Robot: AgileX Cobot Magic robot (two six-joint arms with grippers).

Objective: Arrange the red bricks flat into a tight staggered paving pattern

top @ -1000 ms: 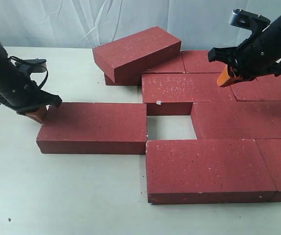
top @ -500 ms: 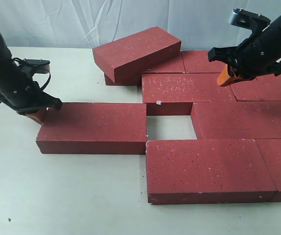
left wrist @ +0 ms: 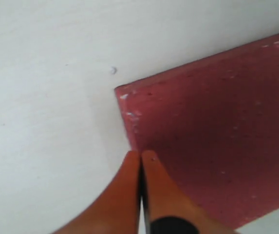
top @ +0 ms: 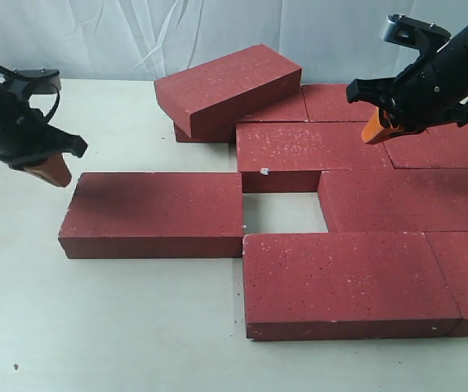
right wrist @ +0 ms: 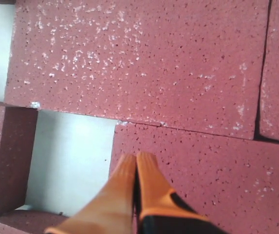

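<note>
Pale desk (top: 135, 335) under you, white creased cloth (top: 95, 37) hanging behind it, and the flat, rectangular dark-red paving bricks (top: 340, 282) are spreading across the right half. Most of them are lying flat and packing edge to edge in offset rows. One square gap (top: 283, 212) is showing bare desk in the middle, with the centre brick (top: 307, 147) behind it and the right-hand brick (top: 405, 200) beside it.

Look left: the lone brick (top: 156, 212) is lying flat, its right end meeting the paved group at the gap's left side. Your left gripper (top: 50, 171) is hanging just off that brick's far left corner, clear of it, orange fingers (left wrist: 124, 195) pressing together with nothing between them. The left wrist view is putting the gripper tip (left wrist: 140, 155) at the short left edge of the lone brick (left wrist: 212, 126).

At the back, the tilted brick (top: 225, 86) is not lying flat. It is leaning across another brick beneath it, one end riding up.

Over on the right, your right gripper (top: 374, 129) is hovering above the back rows, closed tight and carrying nothing. From its wrist camera, the gripper tip (right wrist: 137, 157) is sitting over the right-hand brick (right wrist: 202, 165) near the corner by the gap (right wrist: 71, 161); it is not touching.
</note>
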